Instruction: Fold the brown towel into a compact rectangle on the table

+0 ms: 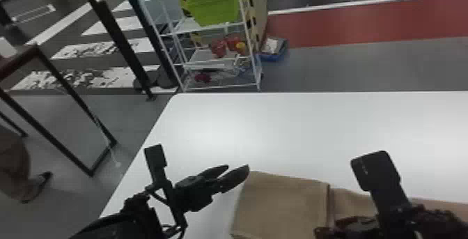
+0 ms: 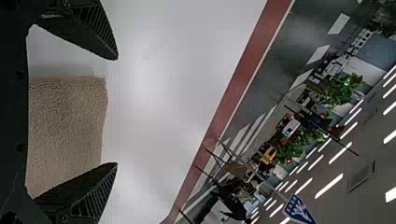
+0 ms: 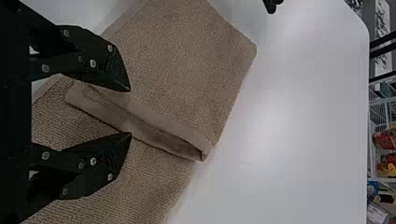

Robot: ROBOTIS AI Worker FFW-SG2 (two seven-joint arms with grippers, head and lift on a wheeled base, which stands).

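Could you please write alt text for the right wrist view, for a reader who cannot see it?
A brown towel lies partly folded on a white table, the loose edge of its folded part gaping slightly. The right gripper is open by that edge, its two black fingers apart. Beyond the table stands a rack holding red items.

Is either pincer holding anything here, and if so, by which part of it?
Nothing is held: the left pincer and the right pincer both stand open, with the brown towel gripped by neither.
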